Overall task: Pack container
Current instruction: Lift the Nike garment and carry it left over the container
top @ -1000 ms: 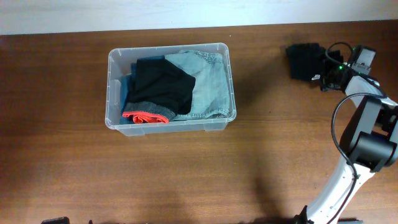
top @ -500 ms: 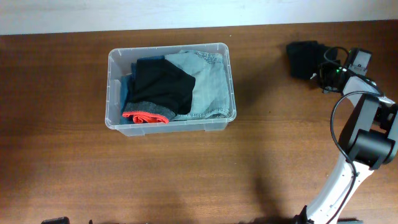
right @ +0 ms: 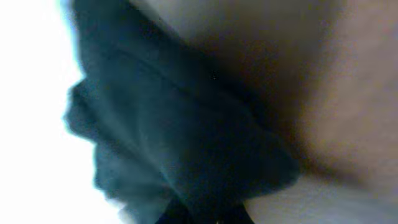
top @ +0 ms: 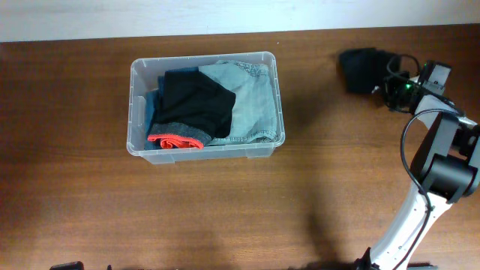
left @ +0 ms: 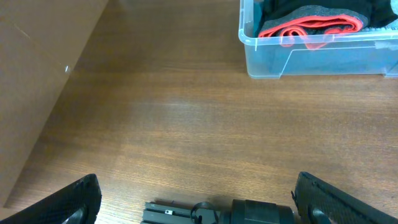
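Note:
The container (top: 139, 142) is a clear plastic bin at the table's back left-centre. It holds a black garment with a red hem (top: 191, 101) and a light blue denim piece (top: 251, 101). Its near corner (left: 273, 59) shows at the top right of the left wrist view. At the far right back, my right gripper (top: 385, 81) is shut on a black garment (top: 360, 67), whose dark cloth (right: 186, 130) fills the right wrist view down to the fingertips. My left gripper (left: 202, 194) hovers open over bare wood, well short of the bin, with nothing between its fingers.
The right arm (top: 439, 161) reaches up along the table's right side. A pale wall (top: 225, 15) runs behind the back edge. Brown tabletop (top: 225, 210) lies between the bin and the front edge.
My right gripper has shut on the black garment, and the cloth has shifted a little to the left. The left gripper and the bin have not moved.

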{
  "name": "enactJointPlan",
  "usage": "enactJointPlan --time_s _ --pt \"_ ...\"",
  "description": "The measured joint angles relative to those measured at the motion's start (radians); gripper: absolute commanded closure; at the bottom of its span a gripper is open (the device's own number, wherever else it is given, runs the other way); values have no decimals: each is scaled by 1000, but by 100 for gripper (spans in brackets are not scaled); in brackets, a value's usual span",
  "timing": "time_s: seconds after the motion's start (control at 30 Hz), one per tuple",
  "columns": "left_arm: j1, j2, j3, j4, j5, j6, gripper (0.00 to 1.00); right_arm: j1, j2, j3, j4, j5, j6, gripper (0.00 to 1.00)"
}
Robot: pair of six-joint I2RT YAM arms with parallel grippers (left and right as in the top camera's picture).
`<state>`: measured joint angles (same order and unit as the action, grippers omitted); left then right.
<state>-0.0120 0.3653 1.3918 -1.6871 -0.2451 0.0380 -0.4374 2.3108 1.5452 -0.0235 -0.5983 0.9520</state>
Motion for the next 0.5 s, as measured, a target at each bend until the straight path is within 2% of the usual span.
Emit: enactJointPlan --time_s 0.1,0.27,0.5 --pt "0 0 0 0 0 0 1 1 -2 -2 204 -181 35 96" --pt "0 0 0 0 0 0 1 23 -42 39 561 -469 219 96" --pt "0 0 0 0 0 0 0 159 -201 107 907 -663 517 96"
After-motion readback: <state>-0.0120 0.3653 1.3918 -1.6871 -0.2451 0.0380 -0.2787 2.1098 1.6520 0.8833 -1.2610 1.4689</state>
